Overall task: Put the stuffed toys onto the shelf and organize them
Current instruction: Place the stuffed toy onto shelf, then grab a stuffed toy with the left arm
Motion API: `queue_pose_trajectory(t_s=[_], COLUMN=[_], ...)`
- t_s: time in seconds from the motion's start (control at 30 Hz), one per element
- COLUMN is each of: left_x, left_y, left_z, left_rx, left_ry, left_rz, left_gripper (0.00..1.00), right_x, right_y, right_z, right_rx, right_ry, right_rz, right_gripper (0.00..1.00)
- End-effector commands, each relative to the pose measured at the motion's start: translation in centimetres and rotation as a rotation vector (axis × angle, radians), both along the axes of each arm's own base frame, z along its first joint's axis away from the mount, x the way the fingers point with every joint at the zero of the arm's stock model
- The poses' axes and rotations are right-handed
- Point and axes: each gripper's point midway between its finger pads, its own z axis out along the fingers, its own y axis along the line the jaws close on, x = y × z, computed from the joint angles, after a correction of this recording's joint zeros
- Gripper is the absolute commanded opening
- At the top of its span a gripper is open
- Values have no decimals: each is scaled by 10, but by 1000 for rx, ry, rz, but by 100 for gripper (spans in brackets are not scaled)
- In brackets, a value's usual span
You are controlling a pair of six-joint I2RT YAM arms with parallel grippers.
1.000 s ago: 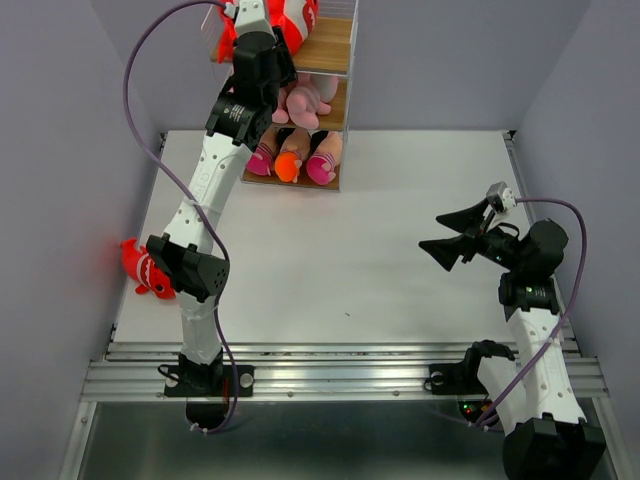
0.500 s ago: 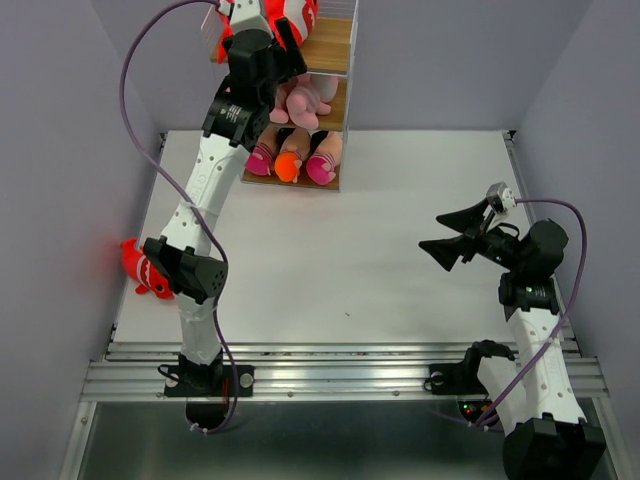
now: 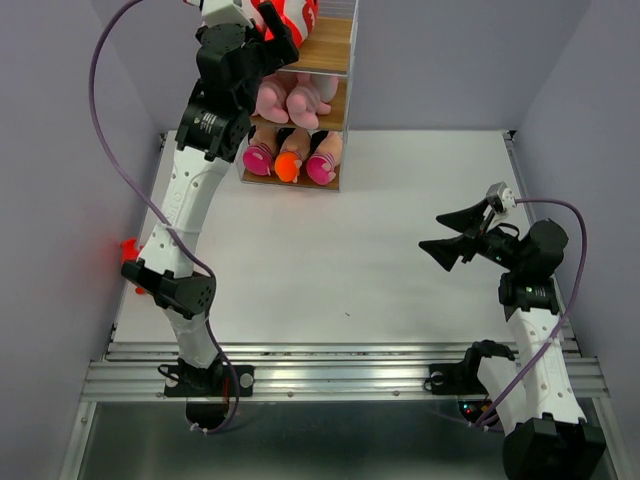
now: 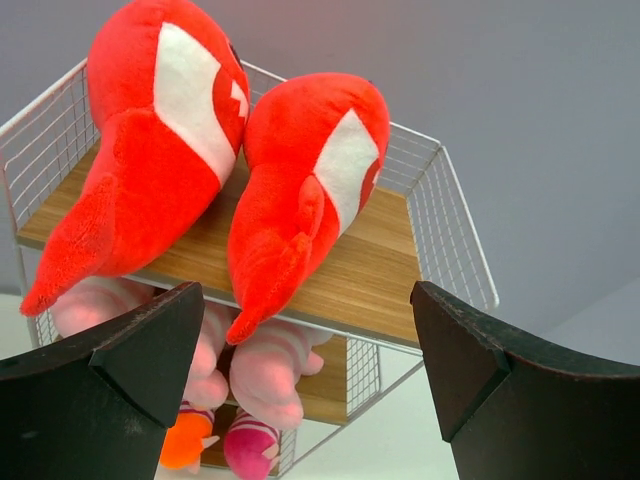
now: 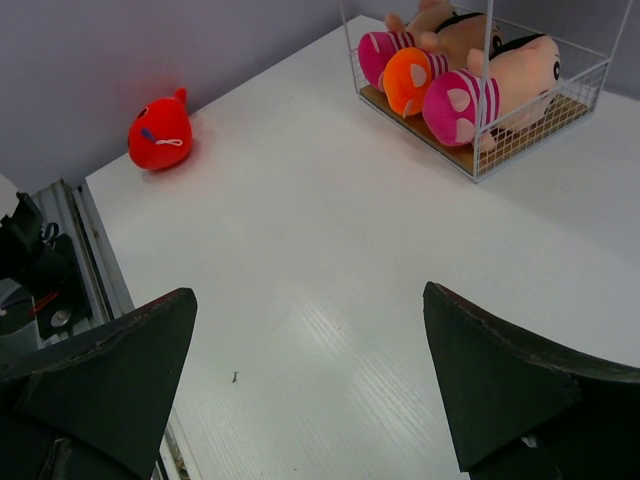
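The shelf (image 3: 330,60) stands at the table's far edge. Two red sharks (image 4: 150,130) (image 4: 310,170) lie side by side on its top board (image 4: 370,260), tails hanging over the front. Pink animals (image 3: 290,100) fill the middle tier, and dolls (image 3: 295,160) lie on the bottom one, feet outward. My left gripper (image 4: 305,300) is open just in front of the top tier, apart from the sharks. A third red shark (image 5: 160,132) lies on the table at the far left, mostly hidden behind my left arm in the top view. My right gripper (image 3: 432,232) hovers open and empty over the right side.
Grey walls close in the table on the left, right and back. A metal rail (image 3: 340,365) runs along the near edge by the arm bases. The shelf's thin wire frame (image 5: 480,165) reaches down to the tabletop.
My left gripper has opened, let go of the second shark on the top tier and risen a little. The left elbow swung left over the table shark. The right arm has not moved.
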Motion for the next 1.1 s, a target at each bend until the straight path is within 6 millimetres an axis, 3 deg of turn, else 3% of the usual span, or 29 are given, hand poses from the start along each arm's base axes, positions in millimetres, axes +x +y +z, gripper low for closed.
queue_pose_trajectory(t_s=[0.0, 0.23, 0.4, 0.53, 0.6, 0.63, 0.7, 0.73, 0.8, 0.93, 1.07], left_x=[-37, -83, -123, -164, -178, -191, -204, -213, -220, -221, -213], left_y=[10, 40, 76, 122, 135, 144, 161, 167, 169, 169, 179], left_z=[51, 75, 68, 20, -3, -29, -57, -83, -109, -181, -230], left_rx=[-50, -21, 25, 71, 72, 53, 7, -20, -37, -69, -111], left_ry=[-118, -169, -174, -89, -52, -6, 52, 106, 148, 283, 411], left_rz=[-21, 22, 107, 242, 275, 292, 366, 385, 386, 410, 507], left_gripper=[96, 96, 99, 99, 99, 99, 99, 99, 99, 99, 99], right_x=[1, 3, 3, -1, 1, 1, 3, 4, 7, 10, 12], right_y=[-2, -3, -4, -1, -1, -1, -1, -2, -3, -4, -6], right_z=[1, 1, 0, -5, -7, -9, -12, -15, -18, -22, -24], right_rx=[-14, -31, -47, -73, -79, -84, -88, -91, -94, -95, -112], right_ry=[-29, -40, -47, -43, -31, -27, -19, -7, 2, 23, 8], right_rz=[-16, -27, -28, 22, 32, 36, 38, 39, 32, 26, 17], right_gripper=[100, 100, 100, 100, 100, 100, 100, 100, 100, 100, 100])
